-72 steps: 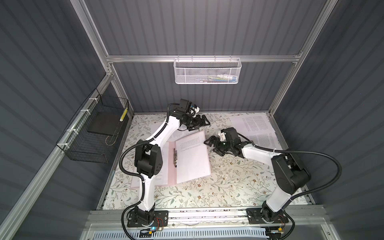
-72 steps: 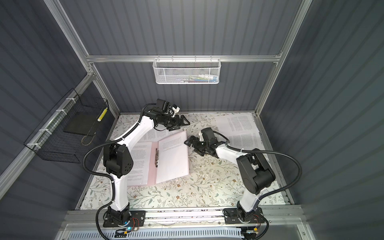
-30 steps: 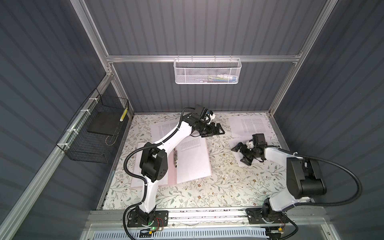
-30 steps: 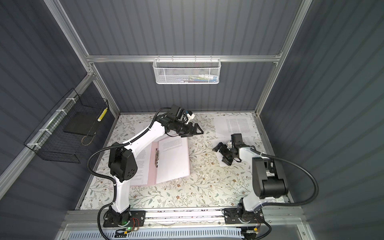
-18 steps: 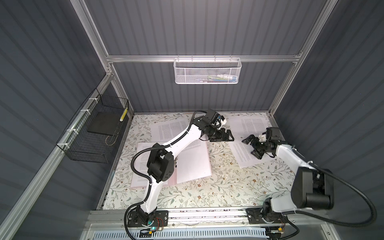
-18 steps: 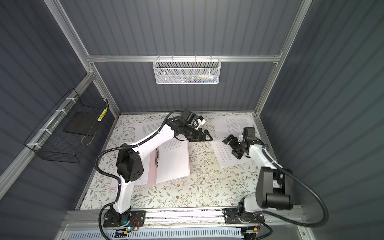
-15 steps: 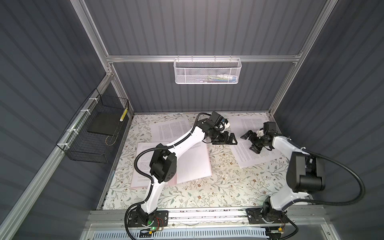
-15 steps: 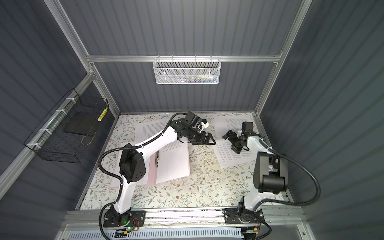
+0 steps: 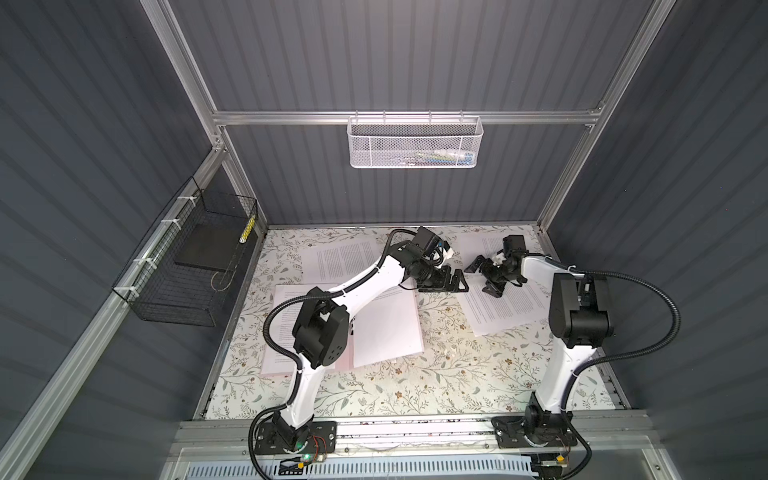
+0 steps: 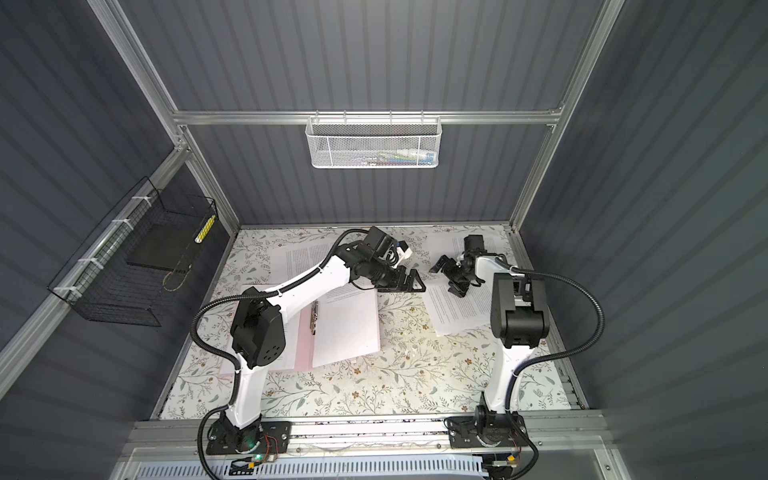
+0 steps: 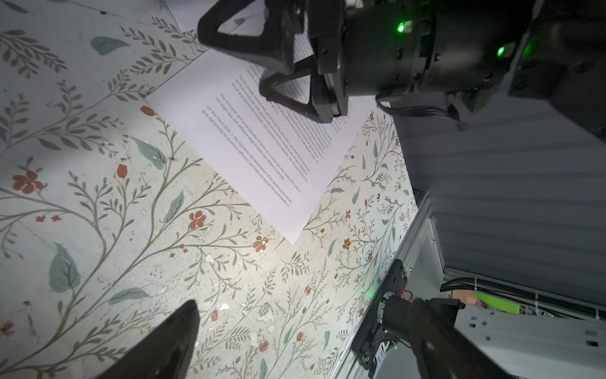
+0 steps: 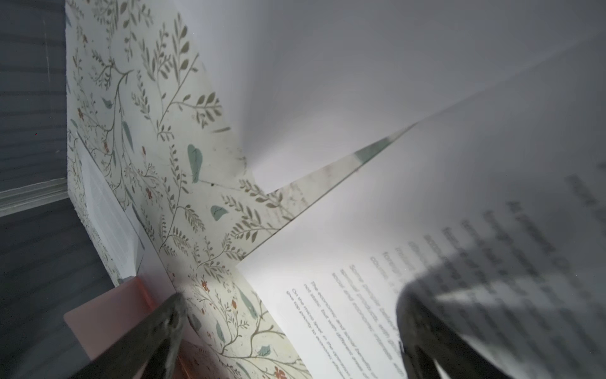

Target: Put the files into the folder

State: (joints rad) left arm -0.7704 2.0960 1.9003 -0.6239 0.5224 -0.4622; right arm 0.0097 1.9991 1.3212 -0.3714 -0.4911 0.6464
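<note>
Files (image 9: 498,307) lie in, behind and right of the folder (image 10: 304,351), whose spine the left arm (image 9: 361,286) hides in a top view. Both arms have swung right off the folder. Left gripper (image 9: 452,282) and right gripper (image 9: 483,277) hover tip to tip, spread wide, empty, at the right one's folder-side corner.

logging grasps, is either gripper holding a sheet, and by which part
Nothing is held. The left gripper is open over the table; the right gripper is open over a loose sheet, not clamping it.
</note>
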